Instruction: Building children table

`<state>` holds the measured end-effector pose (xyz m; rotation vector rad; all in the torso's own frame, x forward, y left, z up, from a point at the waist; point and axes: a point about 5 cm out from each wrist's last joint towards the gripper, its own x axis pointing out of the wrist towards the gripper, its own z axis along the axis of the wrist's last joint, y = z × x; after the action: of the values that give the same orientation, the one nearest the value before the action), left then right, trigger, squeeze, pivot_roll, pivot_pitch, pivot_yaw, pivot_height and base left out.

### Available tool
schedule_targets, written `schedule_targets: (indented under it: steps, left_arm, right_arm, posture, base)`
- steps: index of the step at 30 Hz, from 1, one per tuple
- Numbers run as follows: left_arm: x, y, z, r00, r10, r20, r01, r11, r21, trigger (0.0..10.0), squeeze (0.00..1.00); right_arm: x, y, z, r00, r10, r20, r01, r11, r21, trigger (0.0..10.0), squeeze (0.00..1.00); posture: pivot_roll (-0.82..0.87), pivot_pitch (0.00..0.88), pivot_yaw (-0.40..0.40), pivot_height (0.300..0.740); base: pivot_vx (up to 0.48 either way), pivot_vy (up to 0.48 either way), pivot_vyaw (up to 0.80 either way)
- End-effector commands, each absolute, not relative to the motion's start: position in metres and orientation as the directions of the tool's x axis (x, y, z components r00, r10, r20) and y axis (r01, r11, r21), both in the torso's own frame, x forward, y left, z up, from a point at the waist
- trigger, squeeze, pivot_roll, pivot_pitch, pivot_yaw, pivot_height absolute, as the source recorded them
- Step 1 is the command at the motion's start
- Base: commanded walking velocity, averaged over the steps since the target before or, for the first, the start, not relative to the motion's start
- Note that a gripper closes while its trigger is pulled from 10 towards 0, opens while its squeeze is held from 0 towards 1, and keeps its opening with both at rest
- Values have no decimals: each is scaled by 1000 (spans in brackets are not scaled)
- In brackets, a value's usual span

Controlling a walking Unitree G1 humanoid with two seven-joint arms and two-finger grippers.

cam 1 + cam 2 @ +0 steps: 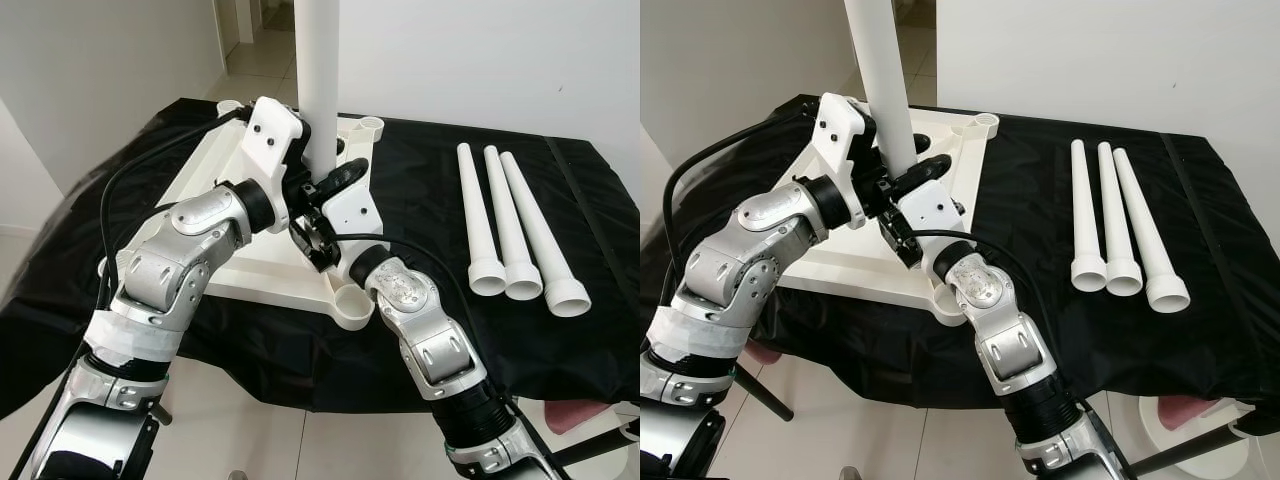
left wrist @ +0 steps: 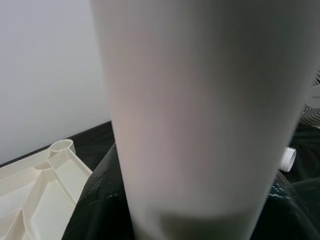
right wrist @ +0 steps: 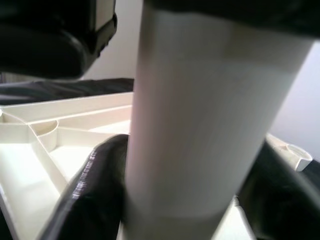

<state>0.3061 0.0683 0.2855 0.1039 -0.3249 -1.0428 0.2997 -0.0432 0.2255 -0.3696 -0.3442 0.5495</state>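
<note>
Count of items on the black-draped work surface: one white tabletop panel, lying underside up with its ribs and corner sockets exposed; one white table leg standing upright over that panel; three more white legs lying side by side on the cloth, well apart from the panel on the robot's right, flared ends toward the robot.

Corner sockets seen on the panel: one at the near right corner and one at the far right corner. A further socket shows in the left wrist view.

Both grippers are at the upright leg, low on its shaft and well above the panel. The left gripper reaches in from the robot's left, its white wrist housing pressed close beside the leg. In the left wrist view the leg sits between two black fingers, which lie against its sides: the left gripper is clamped on the leg. The right gripper comes up from below and right, directly under the left one. In the right wrist view its black fingers flank the leg and touch it on both sides: also clamped on the leg.

The foot of the upright leg is hidden behind the grippers; whether it is seated in a socket cannot be told.
</note>
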Motion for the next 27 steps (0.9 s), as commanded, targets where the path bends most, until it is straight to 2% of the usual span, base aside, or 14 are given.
schedule_targets:
  steps: [1,2,11,12,15,16,18,19,20,21,27]
  left_arm:
    - [299,58,281,381,-908,176,877,415,242,0,0]
    - [299,59,281,383,-907,176,876,417,243,0,0]
    - [301,59,279,402,-901,165,862,433,263,0,0]
    - [302,59,278,419,-893,163,849,449,278,10000,0]
    - [302,59,277,413,-896,163,855,443,269,10000,0]
    - [302,59,277,406,-899,164,862,436,260,10000,1000]
    - [302,59,276,402,-901,163,867,431,250,10000,1000]
    - [304,61,277,417,-893,169,861,448,240,10000,745]
    - [304,61,277,417,-893,169,861,448,240,10000,745]
    - [306,63,278,434,-884,176,854,465,232,10000,0]
    - [313,75,279,475,-858,196,849,505,154,10000,0]
  right_arm:
    - [297,-37,229,784,573,241,-436,783,-443,1529,0]
    - [297,-37,228,783,574,239,-438,782,-444,0,0]
    - [298,-38,228,792,561,243,-438,798,-414,0,0]
    - [298,-39,228,793,559,243,-439,800,-410,0,0]
    - [298,-39,228,794,558,242,-441,802,-402,0,0]
    - [298,-39,227,794,558,243,-443,804,-397,0,0]
    - [298,-39,226,799,551,241,-445,811,-379,0,0]
    - [299,-40,226,810,535,242,-438,825,-357,0,0]
    - [299,-40,226,810,535,242,-438,825,-357,0,0]
    - [300,-42,226,820,519,243,-429,837,-340,0,0]
    - [307,-58,227,862,437,255,-362,885,-292,0,0]
  posture:
    - [-53,53,30,740]
    - [-51,53,32,740]
    - [-50,51,33,740]
    - [-51,51,33,740]
    - [-51,51,33,740]
    - [-51,51,33,740]
    - [-52,48,34,740]
    - [-52,48,34,740]
    - [-52,48,34,740]
    - [-52,48,34,740]
    - [-54,44,35,740]
  base:
    - [0,0,0]
    - [0,0,0]
    - [0,0,0]
    - [0,0,0]
    - [0,0,0]
    - [0,0,0]
    - [0,0,0]
    - [0,0,0]
    - [0,0,0]
    - [0,0,0]
    - [0,0,0]
